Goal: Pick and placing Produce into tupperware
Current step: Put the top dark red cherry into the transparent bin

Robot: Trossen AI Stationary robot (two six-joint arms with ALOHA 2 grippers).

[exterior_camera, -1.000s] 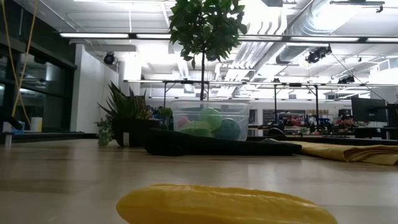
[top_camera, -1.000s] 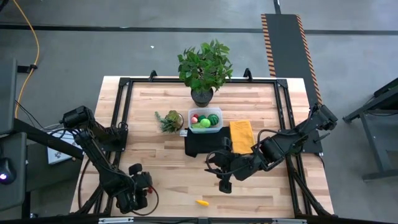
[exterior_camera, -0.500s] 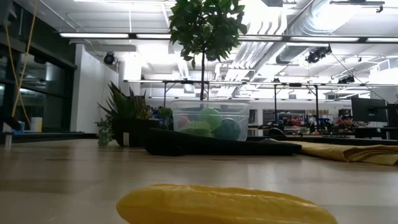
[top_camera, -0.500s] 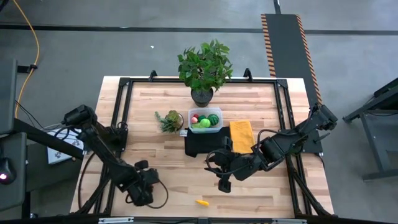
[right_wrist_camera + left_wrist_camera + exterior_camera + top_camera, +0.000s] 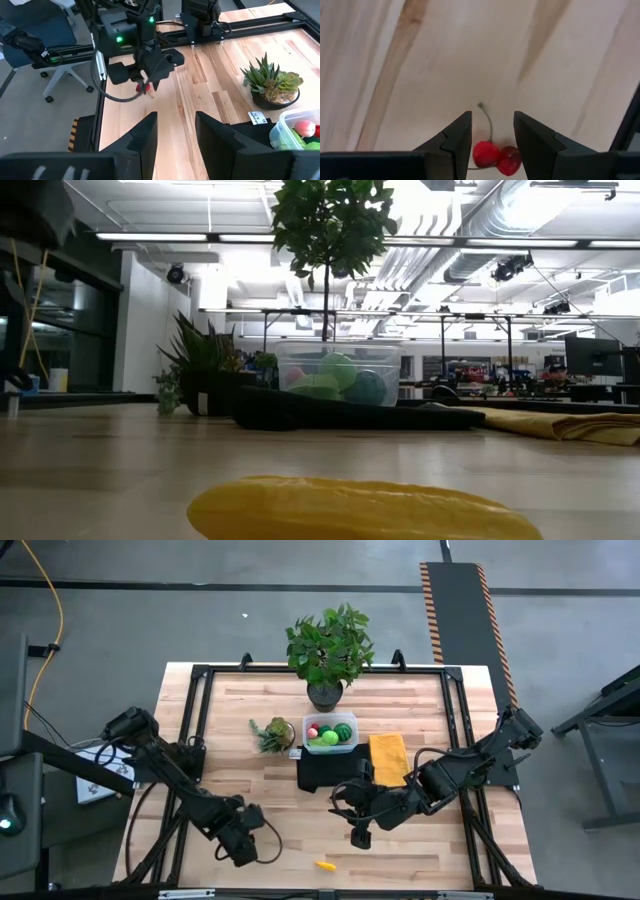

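Observation:
My left gripper hangs over the near left part of the table, part open above a pair of red cherries. A yellow piece of produce lies on the table by the near edge. The clear tupperware stands on the far end of a black cloth and holds green and red produce. My right gripper waits open above the table's middle, nothing between its fingers. My left gripper has the two cherries' red bodies below its two fingers, not held. The fingers come from above, pointing steeply down. The thin stem sticks out past the fingertips. The cherries lie on the table.
A yellow cloth lies right of the black cloth. A small spiky plant in a round pot stands left of the tupperware, and a big leafy potted plant behind it. Black frame rails run along the table's sides.
My left gripper has moved along the near edge toward the table's right, turning a little as it went, and has stayed part open.

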